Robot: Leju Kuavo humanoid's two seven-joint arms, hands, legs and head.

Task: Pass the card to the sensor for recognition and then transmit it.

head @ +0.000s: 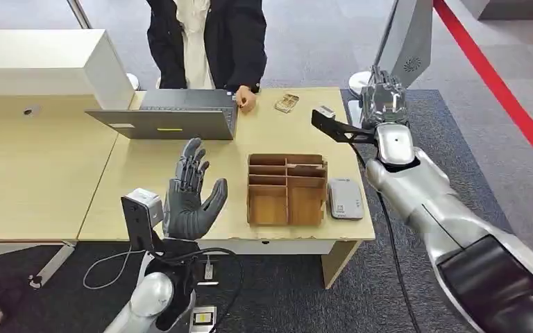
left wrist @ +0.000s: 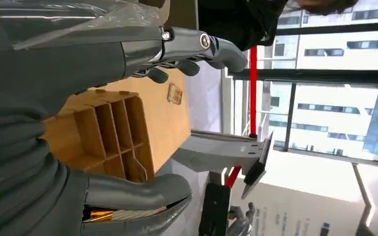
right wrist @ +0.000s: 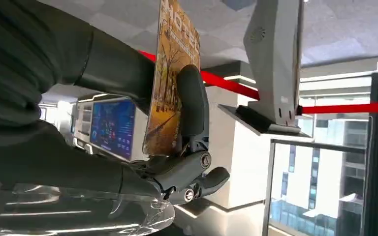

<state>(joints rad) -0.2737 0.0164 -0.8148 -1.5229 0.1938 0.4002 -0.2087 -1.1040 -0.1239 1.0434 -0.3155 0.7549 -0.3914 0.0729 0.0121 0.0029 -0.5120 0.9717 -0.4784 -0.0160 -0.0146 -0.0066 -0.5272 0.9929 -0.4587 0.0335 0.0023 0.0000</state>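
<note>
A grey tiled floor with a dark carpet and a red floor line surrounds a pale wooden table (head: 146, 173), behind which a person in a dark jacket (head: 208, 41) stands by an open grey laptop (head: 173, 119). On the table sit a brown wooden compartment box (head: 286, 189) and, just beside it, a small white flat card reader (head: 345, 198). The task's thing, a thin glossy card printed with an orange autumn-trees picture (right wrist: 170, 83), is off the table: the right hand (right wrist: 177, 147) holds it upright, a finger pressed on its printed face and the thumb behind it. The right arm is stretched forward and raised past the far right corner of the table, the right hand lifted towards the grey standing kiosk (head: 408, 38), well away from the white reader. The card looks light, stiff and slick, so it would probably slip or twist if pinched loosely; a flat pinch across its lower half, leaving the upper part free to face the sensor, seems the safest hold. The left hand (head: 189, 198) hovers over the table's near edge beside the box, fingers spread and holding nothing, seemingly ready to receive.
</note>
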